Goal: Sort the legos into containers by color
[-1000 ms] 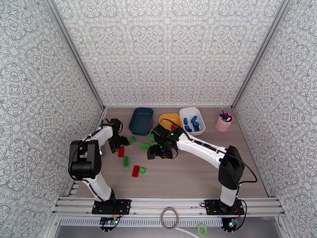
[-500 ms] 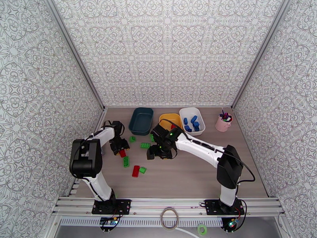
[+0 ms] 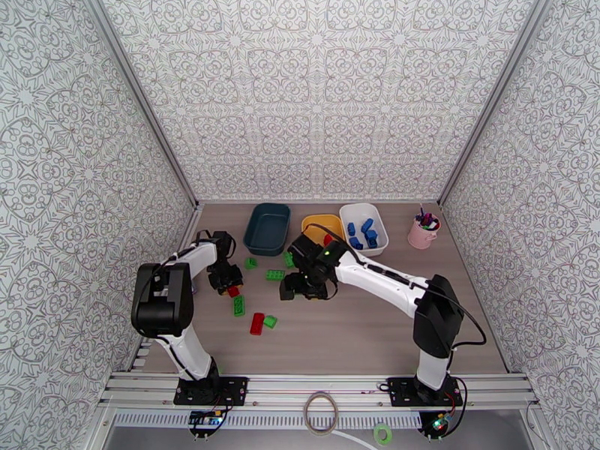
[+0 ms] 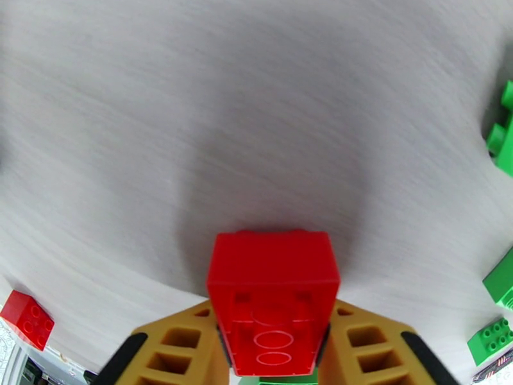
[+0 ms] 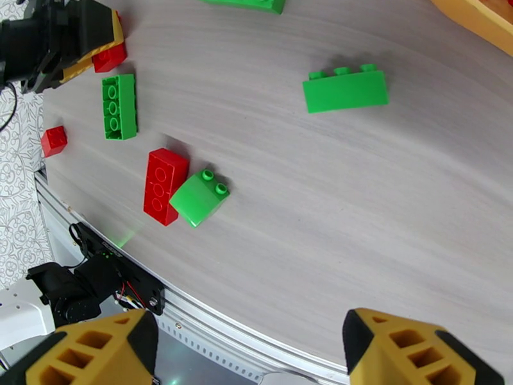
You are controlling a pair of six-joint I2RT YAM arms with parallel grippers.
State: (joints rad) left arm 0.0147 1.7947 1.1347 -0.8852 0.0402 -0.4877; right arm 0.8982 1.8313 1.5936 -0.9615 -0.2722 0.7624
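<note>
Left pincer [image 4: 274,344]: mine, clamped on red brick [image 4: 272,283], worktop's [image 3: 360,324] left side.
Right pincer [image 5: 250,348]: mine, spread wide, empty.
Loose legos [image 5: 345,91]: on worktop.
Blue legos [image 3: 367,228]: in white tub [image 3: 356,211].

Dark teal tub [image 3: 267,228], yellow tub [image 3: 321,220] and white tub [image 3: 357,212] stand in a row, blue bricks [image 3: 367,228] in the white one. Green bricks [image 5: 345,91] and a long red brick [image 5: 165,185] lie loose nearby; another red brick [image 4: 272,277] is clamped in the left gripper [image 4: 272,319]

Glossy plastic red brick [image 4: 272,296], matt wood-grain table [image 4: 256,91]
</note>
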